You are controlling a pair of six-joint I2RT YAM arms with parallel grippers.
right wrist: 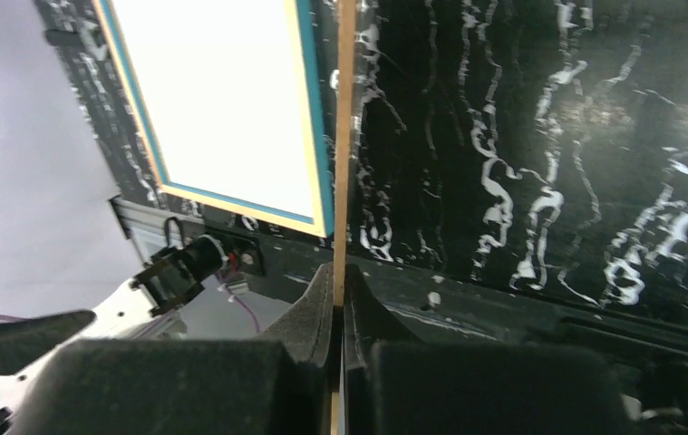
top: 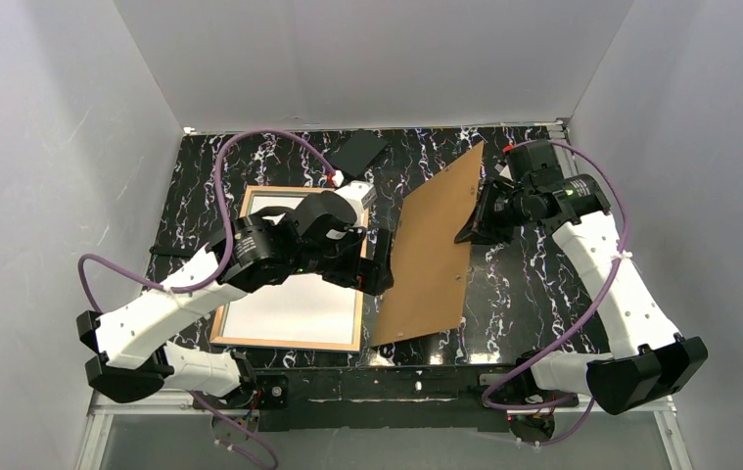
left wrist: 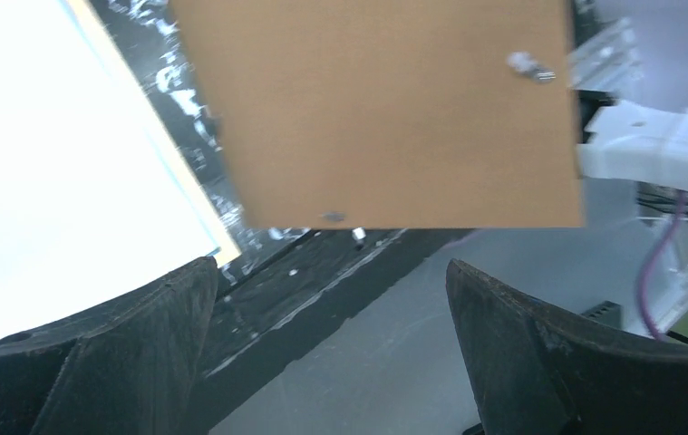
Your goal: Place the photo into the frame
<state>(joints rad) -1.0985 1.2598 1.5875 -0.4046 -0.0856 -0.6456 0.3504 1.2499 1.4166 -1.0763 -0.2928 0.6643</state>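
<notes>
In the overhead view, the frame [top: 289, 344] lies flat on the black marbled table [top: 534, 284] at centre left, its tan wood rim facing up. The photo [top: 294, 308] lies inside the rim and shows only its plain white face. The left arm reaches across the frame's upper half. The left gripper [left wrist: 329, 270] hangs over the frame's right edge with its fingers spread wide and nothing between them. Its wrist camera shows the white sheet at upper left and the backing board [top: 431, 255] filling the upper middle. In the overhead view this brown board stands just right of the frame. It is tilted, with its lower edge near the bottom centre and its top corner reaching toward the upper right. A small black slab [top: 359, 152] lies at top centre, apart from both. At upper right, the right gripper [right wrist: 339, 294] pinches the board's right edge. From its own wrist camera the board appears as a thin tan line clamped between the closed fingers.
</notes>
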